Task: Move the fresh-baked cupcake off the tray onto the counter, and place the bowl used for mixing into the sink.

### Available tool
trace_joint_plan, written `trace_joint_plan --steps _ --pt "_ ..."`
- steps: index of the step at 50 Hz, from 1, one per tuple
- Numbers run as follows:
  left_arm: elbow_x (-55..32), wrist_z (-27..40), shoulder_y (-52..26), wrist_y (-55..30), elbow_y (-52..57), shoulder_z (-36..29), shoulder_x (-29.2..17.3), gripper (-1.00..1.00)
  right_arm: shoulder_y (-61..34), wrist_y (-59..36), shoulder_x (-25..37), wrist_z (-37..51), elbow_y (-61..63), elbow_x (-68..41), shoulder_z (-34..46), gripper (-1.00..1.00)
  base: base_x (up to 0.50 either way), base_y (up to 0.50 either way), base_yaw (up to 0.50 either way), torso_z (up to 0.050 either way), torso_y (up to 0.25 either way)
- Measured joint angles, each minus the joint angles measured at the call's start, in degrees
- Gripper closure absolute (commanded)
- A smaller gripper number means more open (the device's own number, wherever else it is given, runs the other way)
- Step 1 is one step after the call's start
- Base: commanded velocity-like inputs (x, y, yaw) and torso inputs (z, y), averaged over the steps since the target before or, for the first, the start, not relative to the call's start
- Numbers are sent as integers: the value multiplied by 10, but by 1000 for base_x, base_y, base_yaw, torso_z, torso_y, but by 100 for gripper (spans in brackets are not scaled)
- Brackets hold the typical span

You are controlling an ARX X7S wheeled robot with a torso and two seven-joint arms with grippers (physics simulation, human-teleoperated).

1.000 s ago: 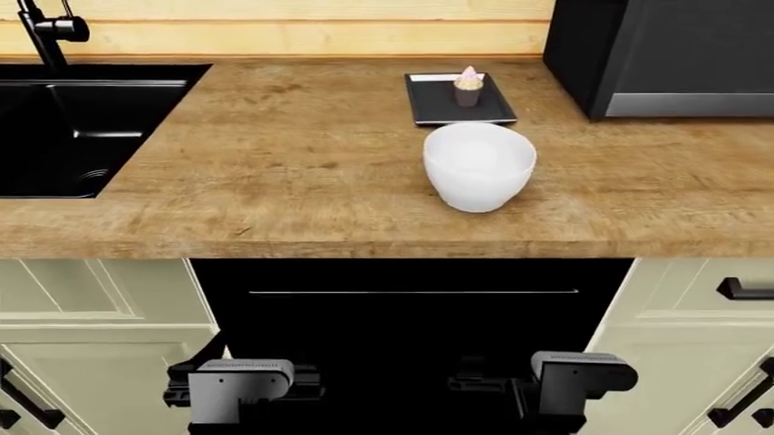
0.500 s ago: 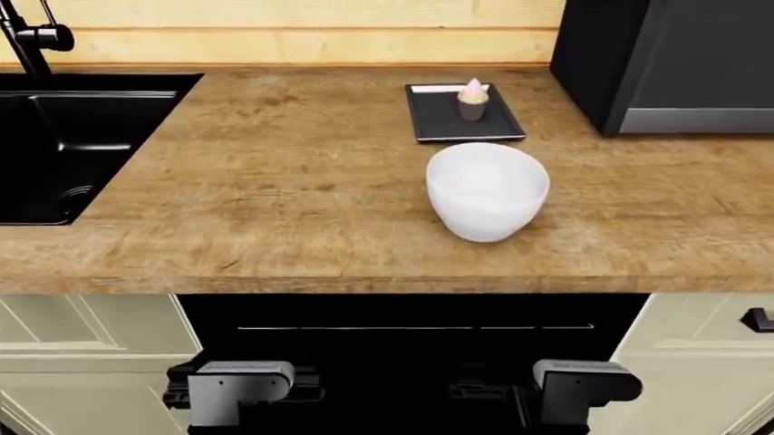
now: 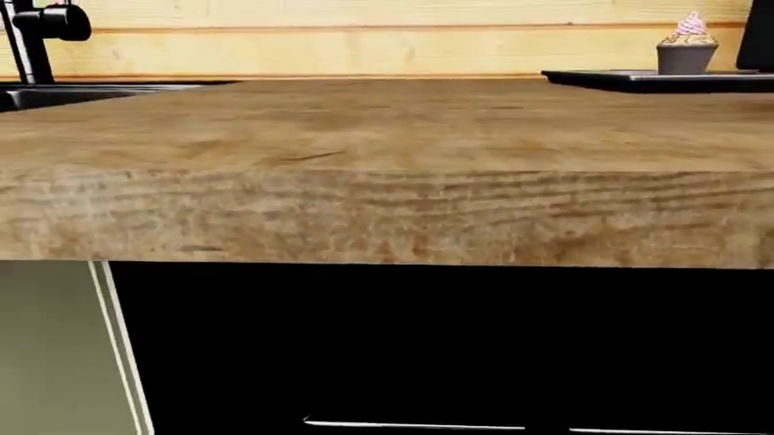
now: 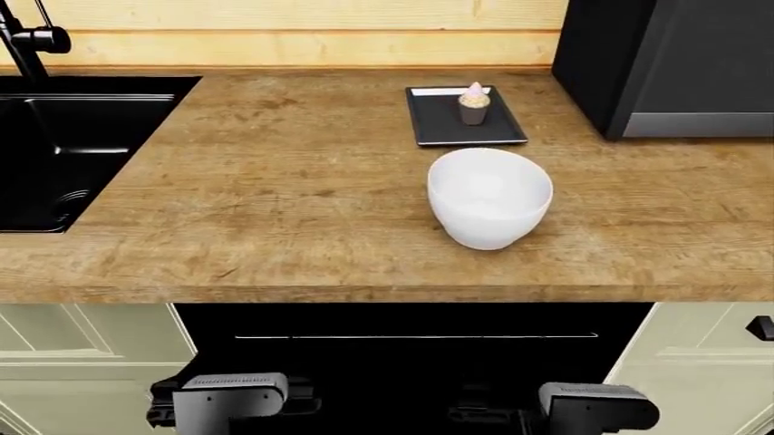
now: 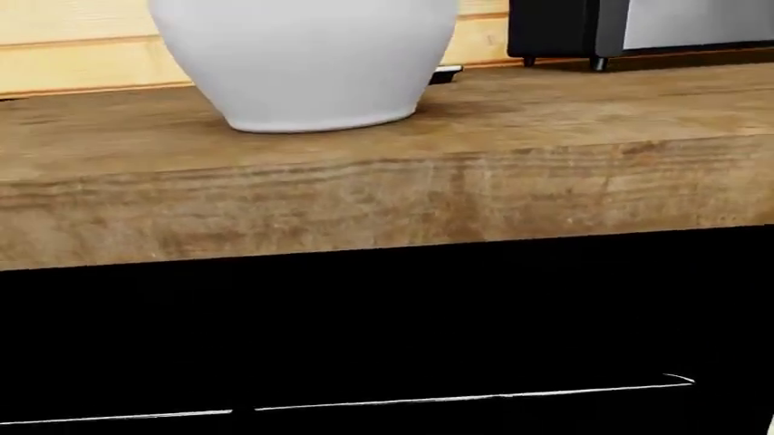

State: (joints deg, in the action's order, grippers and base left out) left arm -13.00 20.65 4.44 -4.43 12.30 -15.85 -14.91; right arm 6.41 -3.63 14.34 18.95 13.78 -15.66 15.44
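Both hands, left hand (image 4: 230,403) and right hand (image 4: 593,408), low under wood-grain counter (image 4: 290,199), grip state unclear; pink-frosted cupcake (image 4: 474,104) on black tray (image 4: 436,122), white bowl (image 4: 490,195) in front; raise right, approach cupcake from above

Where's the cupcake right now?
Head view: the cupcake stands on the black tray at the counter's back right, just behind the white bowl.

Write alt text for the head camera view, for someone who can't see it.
A white bowl sits on a wooden counter, just in front of a black tray holding a pink-frosted cupcake. A black sink is at the left; both arms hang low below the counter edge.
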Motion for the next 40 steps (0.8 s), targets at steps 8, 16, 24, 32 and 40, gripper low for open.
trace_joint_plan --steps 8,16,24,32,40 --pt "6 36 71 -37 132 12 -26 -100 69 2 29 31 115 24 15 -100 0 0 0 0 0" --pt "-30 56 71 -114 273 40 -59 -100 72 -48 58 45 251 68 19 -100 0 0 0 0 0" --pt "-182 85 -100 -271 349 92 -79 -100 -113 -187 127 132 359 -68 28 -100 0 0 0 0 0" --pt "-249 68 -308 -349 284 92 -74 -100 -344 -271 140 149 322 -177 38 -100 0 0 0 0 0" --pt "-264 44 -431 -373 216 79 -65 -100 -471 -303 137 140 273 -219 51 -100 0 0 0 0 0"
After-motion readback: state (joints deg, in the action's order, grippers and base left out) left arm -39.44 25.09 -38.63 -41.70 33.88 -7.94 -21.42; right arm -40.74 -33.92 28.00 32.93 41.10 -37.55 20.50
